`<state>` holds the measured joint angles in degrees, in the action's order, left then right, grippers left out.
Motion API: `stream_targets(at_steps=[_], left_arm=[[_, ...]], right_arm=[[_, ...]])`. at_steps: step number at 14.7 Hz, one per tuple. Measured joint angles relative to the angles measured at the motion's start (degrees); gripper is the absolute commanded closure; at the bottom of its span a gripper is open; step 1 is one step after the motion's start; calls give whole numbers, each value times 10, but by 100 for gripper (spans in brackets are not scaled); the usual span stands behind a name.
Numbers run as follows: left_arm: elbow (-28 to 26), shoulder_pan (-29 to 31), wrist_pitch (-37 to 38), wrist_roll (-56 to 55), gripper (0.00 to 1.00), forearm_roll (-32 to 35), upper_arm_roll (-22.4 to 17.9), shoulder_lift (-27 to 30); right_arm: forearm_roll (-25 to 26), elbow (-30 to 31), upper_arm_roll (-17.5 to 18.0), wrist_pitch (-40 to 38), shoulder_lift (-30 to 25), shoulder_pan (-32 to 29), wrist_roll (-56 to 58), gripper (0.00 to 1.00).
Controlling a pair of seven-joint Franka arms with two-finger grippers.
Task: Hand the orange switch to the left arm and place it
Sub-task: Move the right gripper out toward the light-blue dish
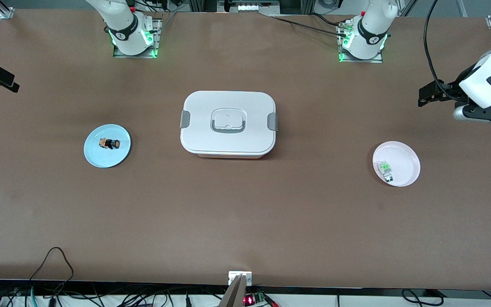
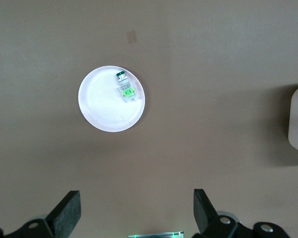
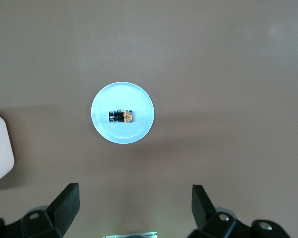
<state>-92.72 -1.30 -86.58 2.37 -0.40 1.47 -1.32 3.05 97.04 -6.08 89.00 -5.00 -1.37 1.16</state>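
A brown table [image 1: 245, 221] carries three things directly. A white box [image 1: 228, 123] with grey clips sits at its middle. A blue plate [image 1: 107, 145] lies toward the right arm's end, slightly nearer the front camera than the box's middle. A white plate [image 1: 396, 163] lies toward the left arm's end, nearer the camera still. Both plates are well apart from the box. The two arm bases stand on the table along its edge farthest from the camera.
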Motion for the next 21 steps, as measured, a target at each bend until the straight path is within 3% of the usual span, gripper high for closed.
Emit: stream_targets(at_steps=[9,21], left_arm=[[0,-1,0,0,0,0,0,0],[0,-3,0,0,0,0,0,0]], right_arm=[[0,0,0,-3,4,0,1,0],[7,0,16,-3,72,29,10,0]])
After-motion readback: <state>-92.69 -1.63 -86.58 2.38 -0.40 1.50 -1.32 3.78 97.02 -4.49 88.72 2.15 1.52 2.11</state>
